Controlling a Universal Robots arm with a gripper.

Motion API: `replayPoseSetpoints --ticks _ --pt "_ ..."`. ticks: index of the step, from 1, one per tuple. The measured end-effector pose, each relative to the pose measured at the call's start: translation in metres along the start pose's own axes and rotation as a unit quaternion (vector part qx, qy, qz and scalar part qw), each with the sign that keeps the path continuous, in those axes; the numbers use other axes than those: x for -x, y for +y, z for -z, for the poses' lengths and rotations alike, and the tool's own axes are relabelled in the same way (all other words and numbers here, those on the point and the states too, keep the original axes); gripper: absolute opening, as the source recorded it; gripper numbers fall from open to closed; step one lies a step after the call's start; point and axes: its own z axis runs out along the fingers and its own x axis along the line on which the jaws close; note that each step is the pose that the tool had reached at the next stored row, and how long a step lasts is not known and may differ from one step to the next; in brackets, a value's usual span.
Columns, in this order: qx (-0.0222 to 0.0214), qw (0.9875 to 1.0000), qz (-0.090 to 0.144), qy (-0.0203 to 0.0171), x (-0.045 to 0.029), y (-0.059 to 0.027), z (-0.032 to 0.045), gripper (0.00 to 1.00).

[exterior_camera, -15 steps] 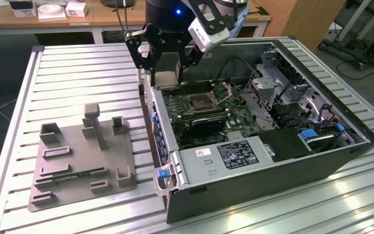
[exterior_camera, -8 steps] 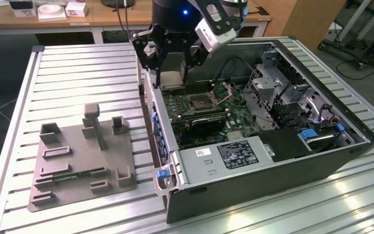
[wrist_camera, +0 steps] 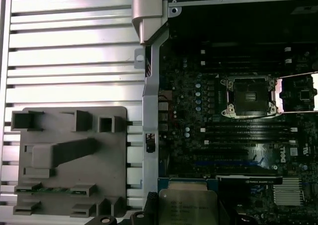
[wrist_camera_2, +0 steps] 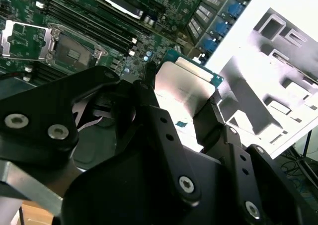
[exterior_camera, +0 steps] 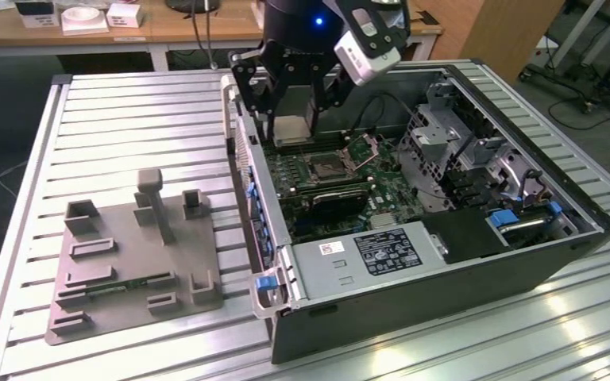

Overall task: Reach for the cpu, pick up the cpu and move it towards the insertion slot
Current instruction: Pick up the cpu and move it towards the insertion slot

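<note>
We are holding the cpu [exterior_camera: 289, 127] in the gripper [exterior_camera: 290, 136], its black fingers [wrist_camera_2: 211, 116] pinching the chip's opposite edges, above the open computer case [exterior_camera: 559, 262]. In both wrist views the chip [wrist_camera_2: 181, 88] is sitting flat between the pads, silvery top and thin rim showing. The insertion slot [exterior_camera: 324, 167] is lying just below and toward the exterior view's right of the chip, its frame open and dark centre exposed [wrist_camera: 247, 96]. To do this well, we are judging that the chip needs keeping level and square to the socket, with the grip unchanged. Room is tight: the case's side wall [exterior_camera: 244, 175] is standing just beside the gripper, and the drive cage [exterior_camera: 448, 139] is rising beyond the socket. The grey parts tray [exterior_camera: 125, 262] is resting well apart on the ribbed surface [exterior_camera: 125, 119].
</note>
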Motion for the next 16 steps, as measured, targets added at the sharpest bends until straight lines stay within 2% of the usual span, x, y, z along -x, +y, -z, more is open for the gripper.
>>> replayPoseSetpoints --ticks 7,16 --pt "-0.0001 1.0000 -0.001 -0.0001 0.0128 0.0010 -0.0016 0.55" --pt "-0.0003 1.0000 -0.004 -0.0002 0.0307 0.0087 -0.0047 0.55"
